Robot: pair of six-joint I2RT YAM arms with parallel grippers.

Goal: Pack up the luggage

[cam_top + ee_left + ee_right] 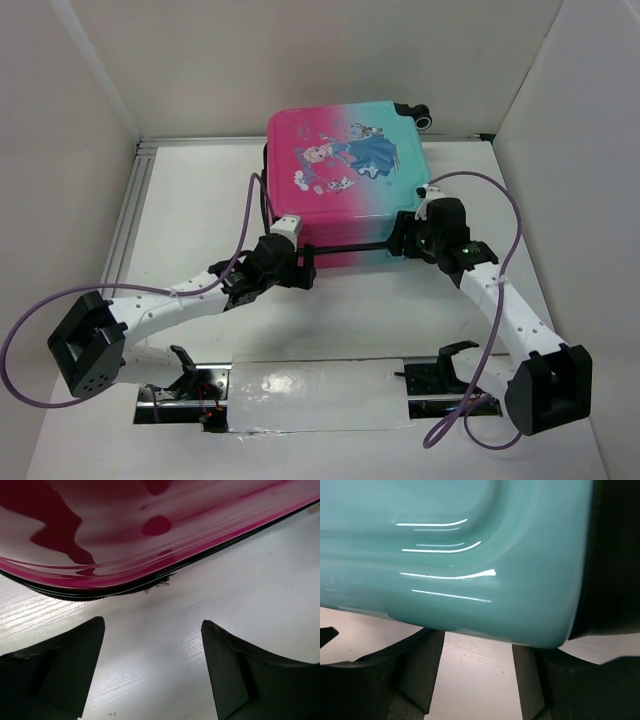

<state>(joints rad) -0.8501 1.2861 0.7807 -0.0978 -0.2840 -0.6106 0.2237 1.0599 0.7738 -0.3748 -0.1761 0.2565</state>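
The luggage (345, 180) lies flat and closed at the back middle of the table, pink on the left and teal on the right, with the princess print facing up. My left gripper (303, 265) sits at its near left corner, just short of the shell. In the left wrist view the gripper (153, 622) is open over bare table, and the pink shell (150, 530) with its black zip trim lies ahead. My right gripper (405, 238) is at the near right corner. In the right wrist view the teal shell (470, 555) covers the fingertips of this gripper (478, 645), whose jaws stand apart with only table between them.
White walls close in the table on the left, back and right. An aluminium rail (125, 230) runs along the left side. A strip of silver tape (320, 395) lies between the arm bases. A luggage wheel (425, 117) sticks out at the far right corner.
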